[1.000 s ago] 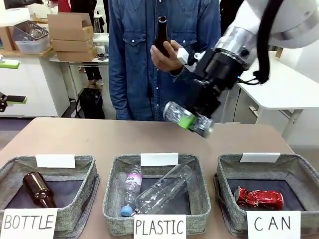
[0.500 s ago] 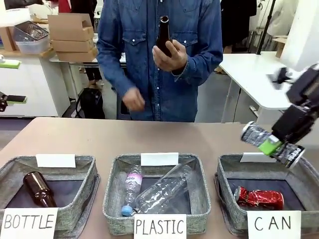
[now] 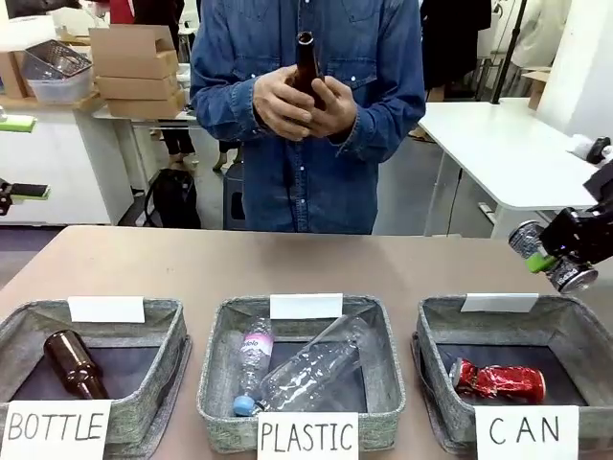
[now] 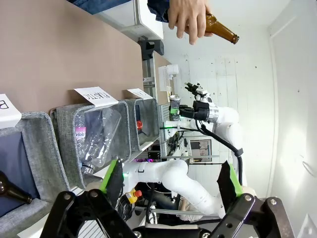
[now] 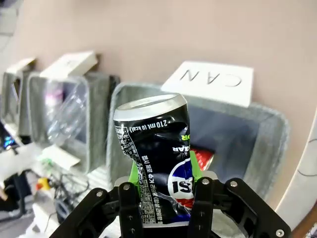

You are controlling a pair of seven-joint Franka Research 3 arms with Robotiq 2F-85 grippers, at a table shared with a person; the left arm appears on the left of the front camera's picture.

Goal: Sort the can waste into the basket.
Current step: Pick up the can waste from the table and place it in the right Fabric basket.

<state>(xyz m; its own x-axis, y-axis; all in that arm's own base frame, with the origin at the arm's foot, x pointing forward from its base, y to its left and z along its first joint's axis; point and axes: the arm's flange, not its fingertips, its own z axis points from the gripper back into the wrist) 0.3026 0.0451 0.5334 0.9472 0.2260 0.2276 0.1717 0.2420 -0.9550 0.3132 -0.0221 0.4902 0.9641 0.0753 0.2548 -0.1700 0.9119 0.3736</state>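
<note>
Black can (image 5: 157,161) clamped in right tool (image 5: 161,198); lower end hidden.

Black can (image 5: 158,168) with white print, silver top; shiny red can (image 3: 498,381); grey baskets (image 3: 577,326); brown bottle (image 3: 306,67); green pads (image 4: 111,174).

Dented black can (image 5: 156,163) held above the CAN basket (image 3: 436,331), crushed red can (image 3: 498,381) lying inside
</note>
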